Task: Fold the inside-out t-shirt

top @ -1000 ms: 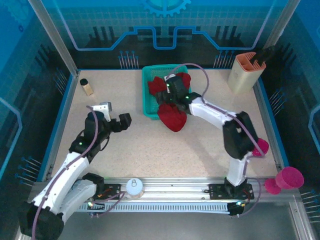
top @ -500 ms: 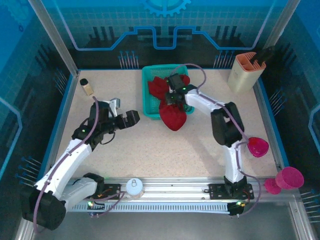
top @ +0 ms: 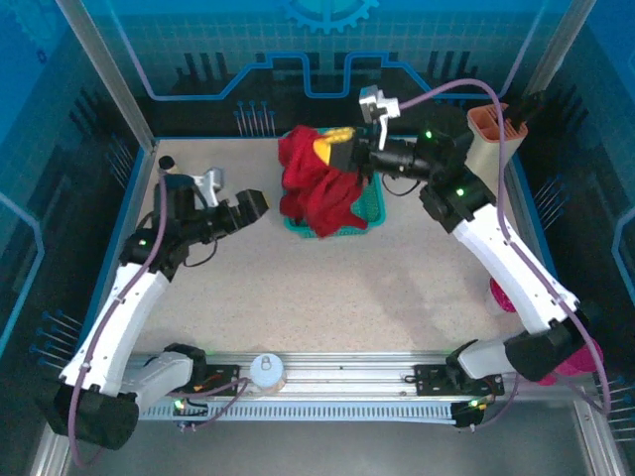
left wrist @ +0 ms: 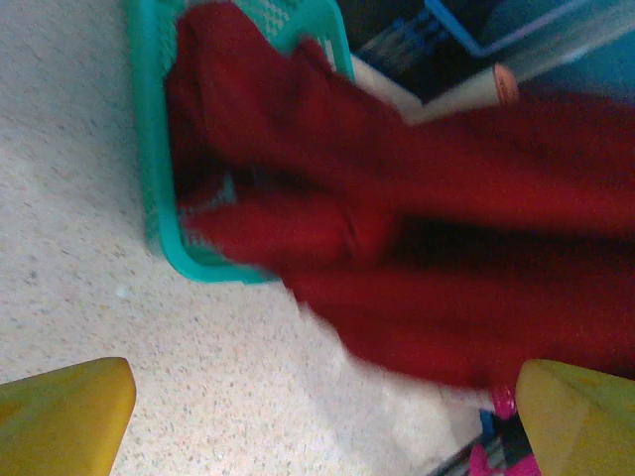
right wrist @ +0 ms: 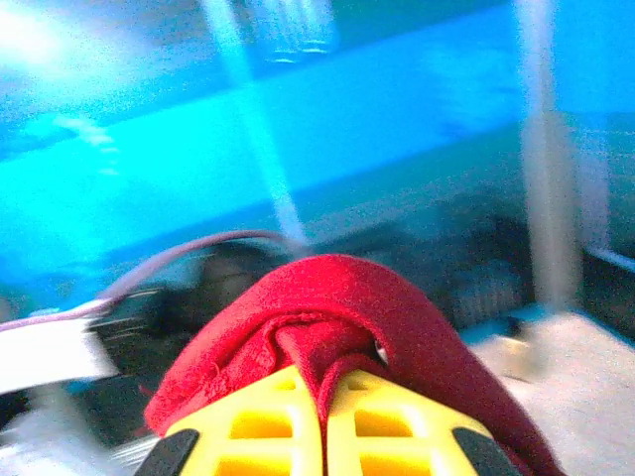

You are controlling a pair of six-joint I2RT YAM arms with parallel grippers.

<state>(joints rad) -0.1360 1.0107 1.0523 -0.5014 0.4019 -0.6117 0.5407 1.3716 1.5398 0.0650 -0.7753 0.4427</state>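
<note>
1. Speckled beige worktop [top: 327,297], walled in by blue-lit panels, lies below both grippers.
2. The inside-out t-shirt [top: 313,193] is a dark red bunch hanging from the right gripper. Its lower folds drape into the basket beneath that gripper and spill over the basket's near edge. In the left wrist view, the cloth [left wrist: 397,248] spreads ahead of the left gripper.
3. The teal mesh basket [top: 375,210] sits directly under the right gripper and is mostly covered by the shirt. From the left gripper, it lies ahead and slightly to the left, with its corner [left wrist: 149,198] resting on the worktop.
4. A beige holder [top: 486,144] stands behind the right gripper, beside that arm's forearm.
5. The right gripper [top: 330,151] is held above the basket. Its yellow fingers [right wrist: 258,436] are pressed together, and they pinch a fold of the shirt [right wrist: 337,297] that humps over their tips.
6. The left gripper [top: 250,206] points at the shirt from close by without touching it. Its jaws are spread wide, with a yellow fingertip [left wrist: 60,407] at each lower corner of its wrist view and nothing between them but worktop and the shirt's hem farther off.
7. A small bottle [top: 167,164] stands behind the left gripper, near the far left corner.
</note>
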